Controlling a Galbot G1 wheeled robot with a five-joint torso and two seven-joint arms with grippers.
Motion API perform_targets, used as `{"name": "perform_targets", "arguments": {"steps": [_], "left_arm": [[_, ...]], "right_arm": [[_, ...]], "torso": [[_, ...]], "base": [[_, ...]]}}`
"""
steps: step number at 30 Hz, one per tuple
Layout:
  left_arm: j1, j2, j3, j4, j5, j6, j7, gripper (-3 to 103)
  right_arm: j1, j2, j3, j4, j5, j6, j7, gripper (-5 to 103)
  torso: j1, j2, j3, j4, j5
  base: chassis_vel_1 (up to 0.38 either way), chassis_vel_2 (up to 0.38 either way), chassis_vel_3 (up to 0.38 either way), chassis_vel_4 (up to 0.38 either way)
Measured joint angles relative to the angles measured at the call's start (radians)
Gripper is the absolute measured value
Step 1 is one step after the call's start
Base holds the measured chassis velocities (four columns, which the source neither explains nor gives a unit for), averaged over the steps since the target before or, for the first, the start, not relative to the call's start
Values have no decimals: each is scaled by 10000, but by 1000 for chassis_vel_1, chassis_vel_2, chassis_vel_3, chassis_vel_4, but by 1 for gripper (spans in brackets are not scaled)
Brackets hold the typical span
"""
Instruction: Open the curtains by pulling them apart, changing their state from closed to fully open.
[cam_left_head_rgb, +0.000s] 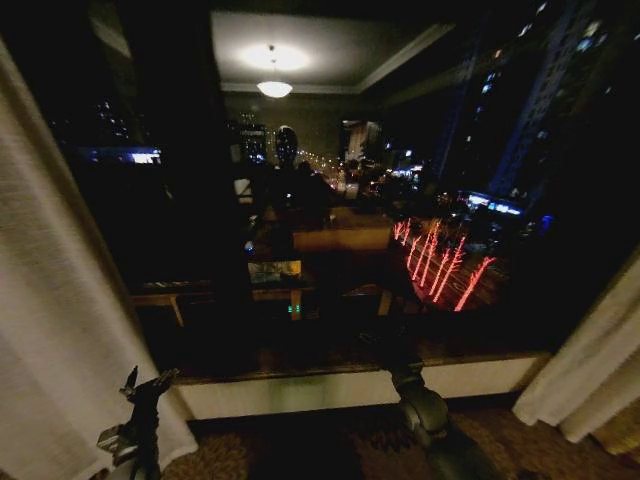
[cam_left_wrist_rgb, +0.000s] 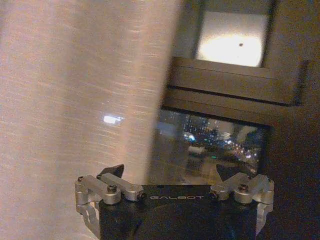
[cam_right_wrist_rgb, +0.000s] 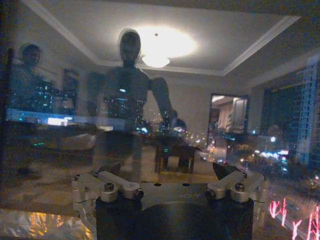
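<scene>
right gripper (cam_right_wrist_rgb: 170, 172) | fingers spread apart | facing window glass (cam_right_wrist_rgb: 210, 75) | holding nothing

The head camera looks forward and down at the night window (cam_left_head_rgb: 340, 230). The left wrist camera sits close beside the curtains (cam_left_wrist_rgb: 75, 100); the right wrist camera faces the glass.

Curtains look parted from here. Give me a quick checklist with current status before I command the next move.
1. Sheer cream-white pleated left curtain panel pulled to the window's side: ok.
2. Matching sheer right curtain panel pulled aside: ok.
3. Dark window glass uncovered between them: ok.
4. Left gripper open, holding no fabric; the left panel hangs right beside one finger: ok.
5. Right gripper open, facing bare glass: ok.
6. Panels fully at the rail ends: cannot tell.
</scene>
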Motion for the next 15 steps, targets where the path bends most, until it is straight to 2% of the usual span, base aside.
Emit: {"name": "perform_targets", "arguments": {"steps": [6, 12, 15], "left_arm": [[0, 2, -11, 0, 0, 0, -1, 100], [0, -2, 3, 0, 0, 0, -1, 100], [0, -4, 5, 0, 0, 1, 0, 100]], "right_arm": [[0, 2, -1, 1, 0, 0, -1, 100], [0, -3, 2, 0, 0, 0, 0, 100], [0, -5, 5, -1, 0, 0, 1, 100]], "torso": [[2, 0, 0, 5, -7], [1, -1, 1, -3, 9], [0, 0, 1, -2, 4]], "base": [[178, 186, -190, -196], [18, -7, -4, -21], [-39, -62, 21, 73]]}}
